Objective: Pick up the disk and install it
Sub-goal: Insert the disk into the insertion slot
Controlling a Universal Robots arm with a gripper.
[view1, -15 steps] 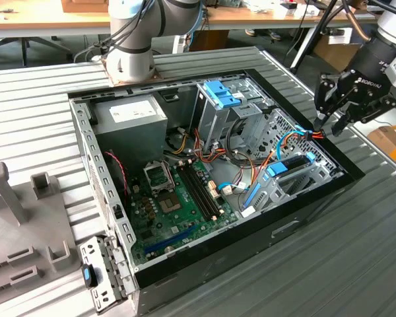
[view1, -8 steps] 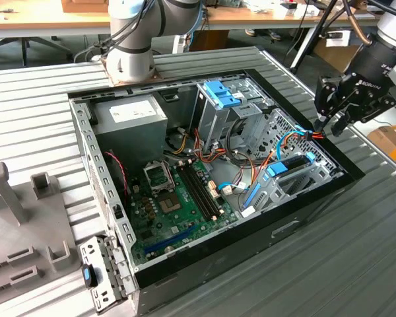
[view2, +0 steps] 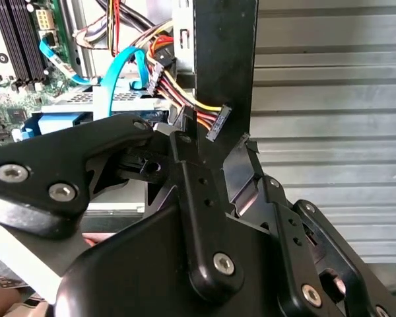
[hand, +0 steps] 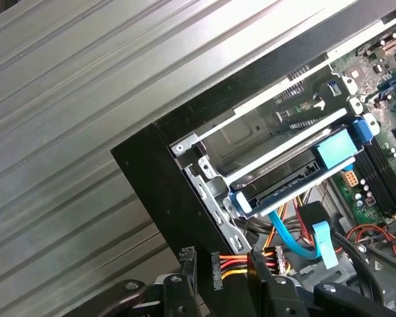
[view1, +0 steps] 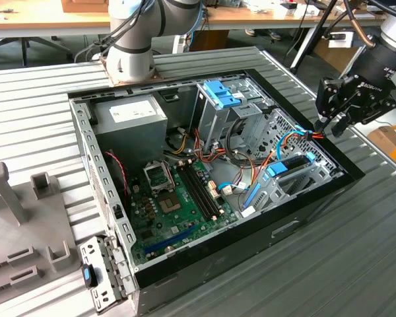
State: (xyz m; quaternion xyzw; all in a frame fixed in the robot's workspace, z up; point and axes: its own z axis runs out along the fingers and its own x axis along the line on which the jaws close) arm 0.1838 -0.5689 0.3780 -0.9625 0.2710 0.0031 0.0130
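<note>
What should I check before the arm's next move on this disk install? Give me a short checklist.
1. Disk in the bay: ok, it lies inside with its blue rails.
2. Disk pushed fully home: cannot tell.
3. Hand clear of the disk: ok, it is at the case edge, apart from the disk.
4. Power plug in the disk: not ok, the plug is by the hand, away from the disk.
5. Hand's hold on the plug: not ok, the fingers are still open.
6. Blue cable connected: cannot tell, its end by the disk is hidden.
</note>
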